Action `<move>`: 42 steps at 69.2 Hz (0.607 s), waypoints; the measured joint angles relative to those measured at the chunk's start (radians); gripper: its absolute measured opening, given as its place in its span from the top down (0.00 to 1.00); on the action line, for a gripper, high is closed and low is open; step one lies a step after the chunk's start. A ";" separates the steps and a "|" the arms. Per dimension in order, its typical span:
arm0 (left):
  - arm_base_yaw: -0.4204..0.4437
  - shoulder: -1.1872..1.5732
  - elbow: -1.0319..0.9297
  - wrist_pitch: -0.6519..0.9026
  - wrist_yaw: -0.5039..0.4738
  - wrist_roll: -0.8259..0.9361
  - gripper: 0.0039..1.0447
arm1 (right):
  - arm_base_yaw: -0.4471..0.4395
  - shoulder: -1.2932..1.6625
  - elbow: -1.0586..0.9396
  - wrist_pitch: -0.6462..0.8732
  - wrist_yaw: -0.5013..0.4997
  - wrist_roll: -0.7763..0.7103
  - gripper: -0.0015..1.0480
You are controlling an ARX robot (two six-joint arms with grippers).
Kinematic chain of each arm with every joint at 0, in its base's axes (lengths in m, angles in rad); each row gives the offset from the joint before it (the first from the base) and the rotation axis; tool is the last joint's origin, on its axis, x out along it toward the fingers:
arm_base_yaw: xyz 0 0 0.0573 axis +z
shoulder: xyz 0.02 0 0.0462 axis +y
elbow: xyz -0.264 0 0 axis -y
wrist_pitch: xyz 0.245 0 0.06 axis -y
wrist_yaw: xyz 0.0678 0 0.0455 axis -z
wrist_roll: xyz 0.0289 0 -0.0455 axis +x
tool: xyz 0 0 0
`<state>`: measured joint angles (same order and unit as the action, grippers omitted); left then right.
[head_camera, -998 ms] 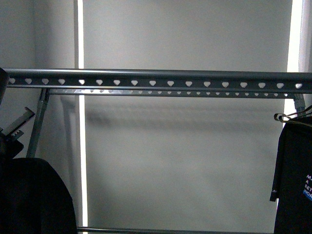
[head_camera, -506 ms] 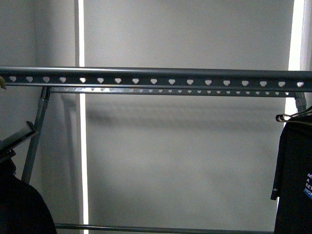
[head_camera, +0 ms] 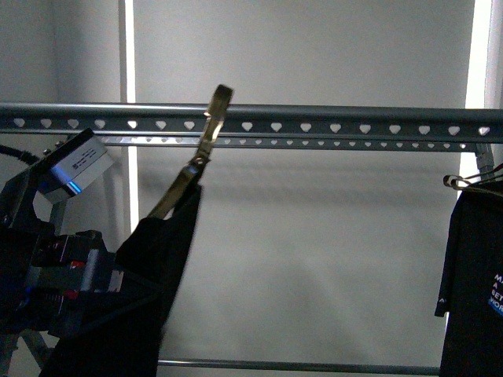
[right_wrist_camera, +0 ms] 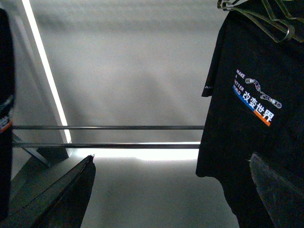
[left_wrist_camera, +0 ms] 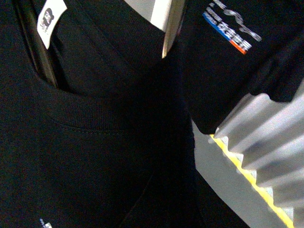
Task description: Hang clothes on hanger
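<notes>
The clothes, a black T-shirt on a flat brass-toned inner hanger, hang from my left gripper at the lower left. The gripper is shut on the cloth and its jaws are mostly hidden by it. The brass hook reaches up in front of the hanger, the grey rack bar with heart-shaped holes; I cannot tell whether it touches. The left wrist view shows the shirt's collar, a brass strip and one grey finger. My right gripper is open and empty, below the rack.
A similar black printed tee hangs on a thin wire hook at the rack's right end; it also shows in the right wrist view. Two lower rack bars run across. A crossed leg stands at the left.
My left arm has risen into view from the lower left, carrying the shirt. The brass hook, not seen before, is now up at the top bar.
</notes>
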<state>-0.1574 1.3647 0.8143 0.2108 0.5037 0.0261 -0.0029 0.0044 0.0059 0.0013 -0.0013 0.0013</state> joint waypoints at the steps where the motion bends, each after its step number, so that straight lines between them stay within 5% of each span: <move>1: 0.000 0.000 0.004 -0.002 0.021 0.031 0.96 | 0.000 0.000 0.000 0.000 0.000 0.000 0.07; 13: 0.030 0.024 0.080 -0.028 0.138 0.345 0.96 | 0.000 0.000 0.000 0.000 0.000 0.000 0.07; 42: 0.037 0.167 0.267 -0.027 0.071 1.131 0.96 | 0.000 0.000 0.000 0.000 0.000 0.000 0.07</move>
<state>-0.1204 1.5314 1.0817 0.1833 0.5751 1.1572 -0.0029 0.0044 0.0059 0.0013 -0.0010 0.0013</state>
